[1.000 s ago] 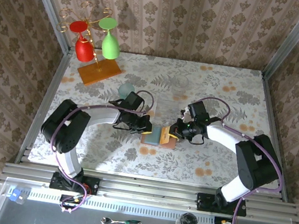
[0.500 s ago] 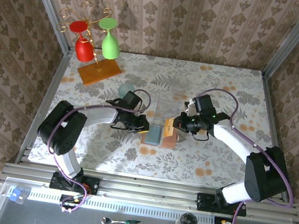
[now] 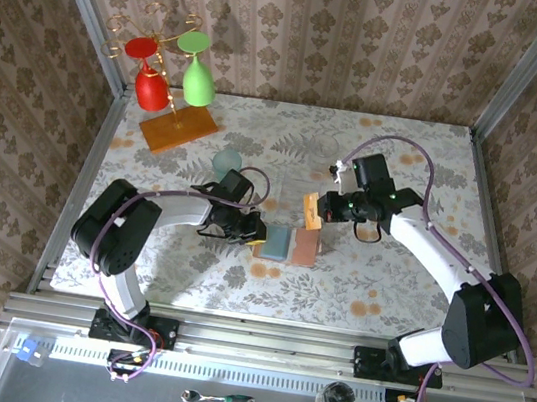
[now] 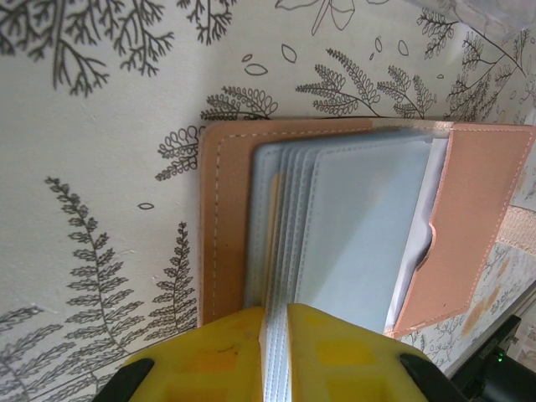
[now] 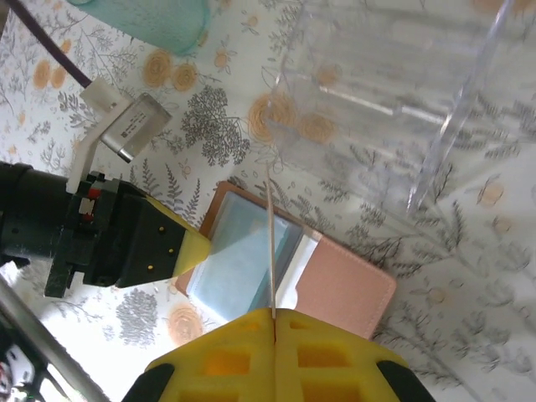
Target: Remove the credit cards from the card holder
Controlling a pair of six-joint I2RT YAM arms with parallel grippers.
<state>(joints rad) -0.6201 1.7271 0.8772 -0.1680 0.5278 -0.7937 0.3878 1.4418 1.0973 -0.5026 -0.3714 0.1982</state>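
Cards out of their pockets number one: a thin rectangular orange-tan credit card (image 3: 311, 211), pinched at its lower edge by the right claw (image 3: 324, 209) and seen edge-on in the right wrist view. One small flat brown folding card holder (image 3: 284, 245) lies open on the floral counter (image 3: 388, 280), its grey-blue pockets facing up. Nearby stand one clear plastic box (image 5: 394, 92) and one pale teal cup (image 3: 226, 162). At the far left, one orange wooden rack base (image 3: 178, 132) carries two inverted glasses, one red (image 3: 151, 87) and one green (image 3: 199, 79). The left arm bends low to the right, its left claw (image 3: 254, 231) pressed on a bundle of the holder's sleeves at the left edge. The right arm stretches inward, holding the card clear of the holder, just beyond its right half.
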